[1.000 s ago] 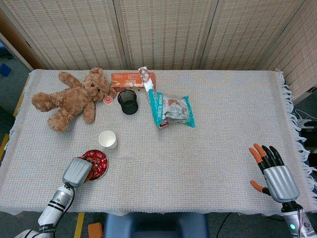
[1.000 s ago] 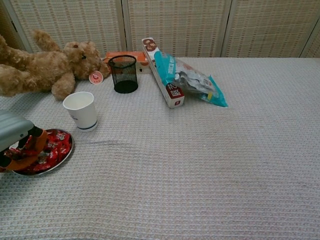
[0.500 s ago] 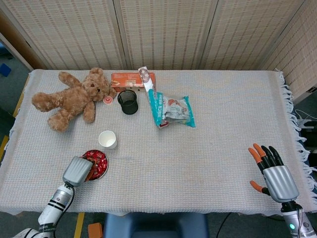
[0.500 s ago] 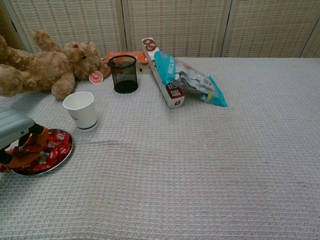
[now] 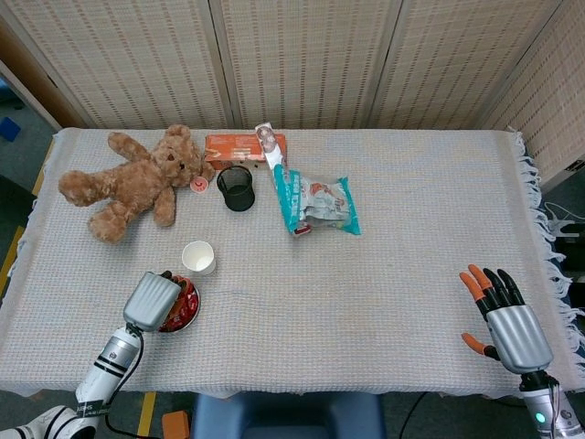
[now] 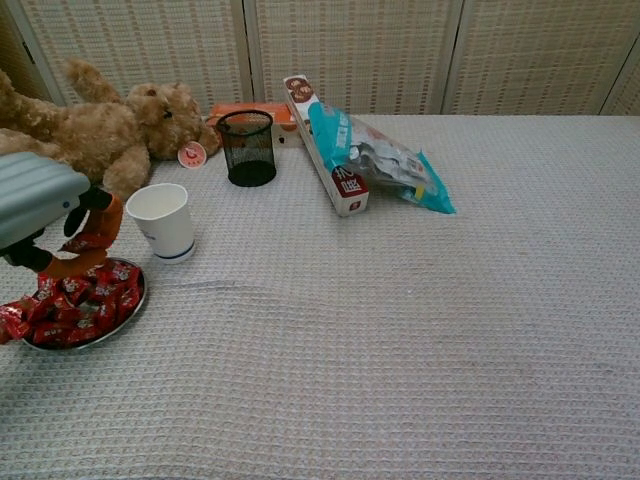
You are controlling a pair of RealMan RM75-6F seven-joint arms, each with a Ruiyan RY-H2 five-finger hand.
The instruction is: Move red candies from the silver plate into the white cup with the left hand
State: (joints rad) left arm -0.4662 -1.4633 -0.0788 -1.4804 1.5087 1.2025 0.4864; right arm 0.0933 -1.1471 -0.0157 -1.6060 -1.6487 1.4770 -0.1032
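The silver plate (image 6: pixel 133 300) of red candies (image 6: pixel 82 303) lies near the table's front left corner, and shows again in the head view as the plate (image 5: pixel 196 311). The white cup (image 6: pixel 162 220) (image 5: pixel 198 257) stands upright just behind it. My left hand (image 6: pixel 50 215) (image 5: pixel 153 300) hangs above the plate, its orange-tipped fingers (image 6: pixel 104 222) curled and pinching what looks like a red candy (image 6: pixel 88 243). My right hand (image 5: pixel 505 318) rests at the front right with its fingers spread, holding nothing.
A teddy bear (image 5: pixel 132 180) lies at the back left. A black mesh cup (image 5: pixel 236 187), an orange box (image 5: pixel 243 146), a long carton (image 6: pixel 325 150) and a teal snack bag (image 5: pixel 320 203) sit at the back centre. The cloth's fringed edge (image 5: pixel 541 229) runs down the right.
My left hand has risen off the candies and moved a little toward the white cup, fingers curled in. The right hand has stayed still.
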